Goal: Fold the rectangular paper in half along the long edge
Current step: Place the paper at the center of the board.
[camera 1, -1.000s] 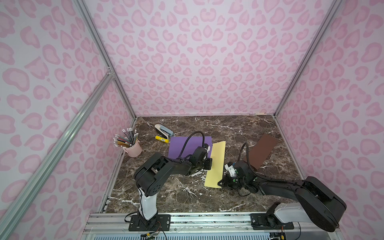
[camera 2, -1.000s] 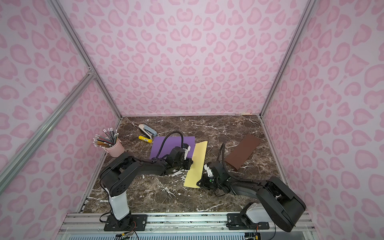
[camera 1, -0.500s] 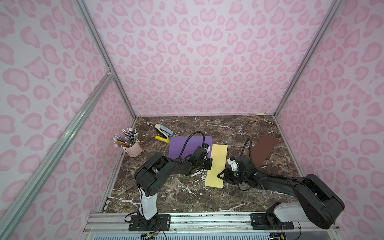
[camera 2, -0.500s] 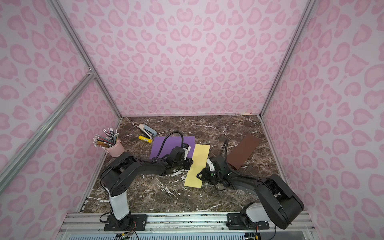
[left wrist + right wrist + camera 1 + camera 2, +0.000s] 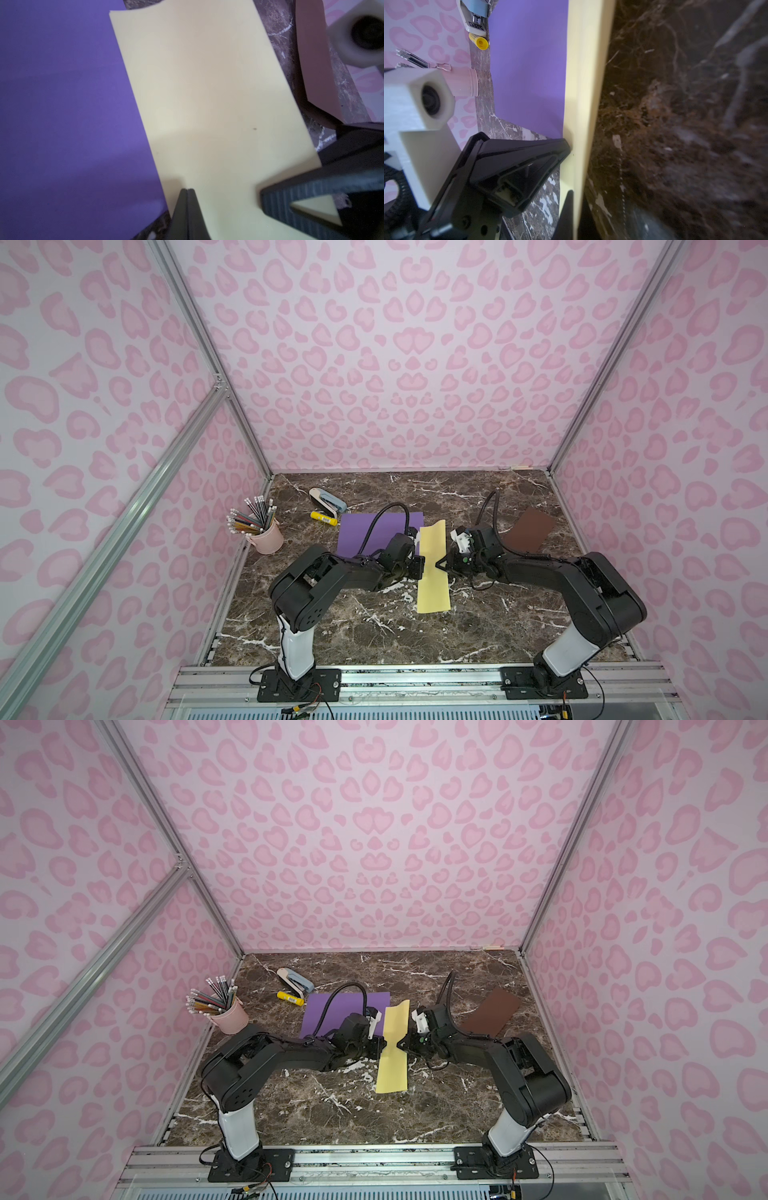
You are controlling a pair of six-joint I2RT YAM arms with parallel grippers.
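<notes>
paper (image 5: 432, 593) | long edges pinched mid-length | left fingers (image 5: 418, 568), right fingers (image 5: 440, 563)

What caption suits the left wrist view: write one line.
Left end effector and right end effector pinch opposite edges of yellow paper beside purple sheet.
</notes>
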